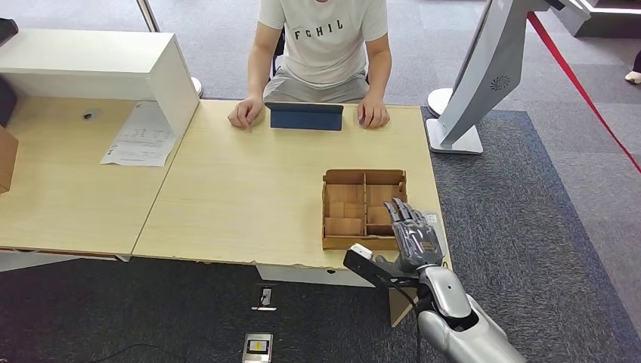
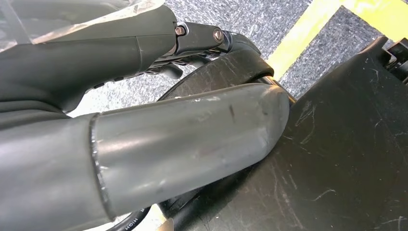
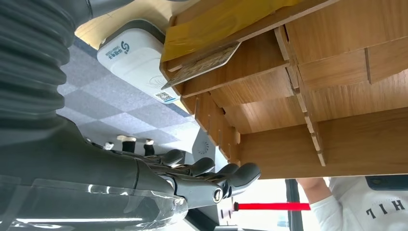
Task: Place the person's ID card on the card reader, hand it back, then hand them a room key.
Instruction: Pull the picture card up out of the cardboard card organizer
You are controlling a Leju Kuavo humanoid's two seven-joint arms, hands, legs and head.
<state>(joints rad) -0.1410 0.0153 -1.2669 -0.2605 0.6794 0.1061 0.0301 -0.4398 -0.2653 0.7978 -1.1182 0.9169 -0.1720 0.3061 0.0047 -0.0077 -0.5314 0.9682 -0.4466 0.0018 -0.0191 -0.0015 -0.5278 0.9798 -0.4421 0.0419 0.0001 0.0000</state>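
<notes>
The right hand hovers over the near right corner of the bench, fingers straight and apart, holding nothing. It's just right of the wooden divider box, with a card in one compartment (its type unreadable). The left hand hangs; its grip can't be made out.

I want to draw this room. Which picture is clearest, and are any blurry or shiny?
The head view is sharp and evenly lit across the table. The left wrist view is close and dim, with shiny streaks on the left hand. The right wrist view is bright and turned, the wooden box sharp.
</notes>
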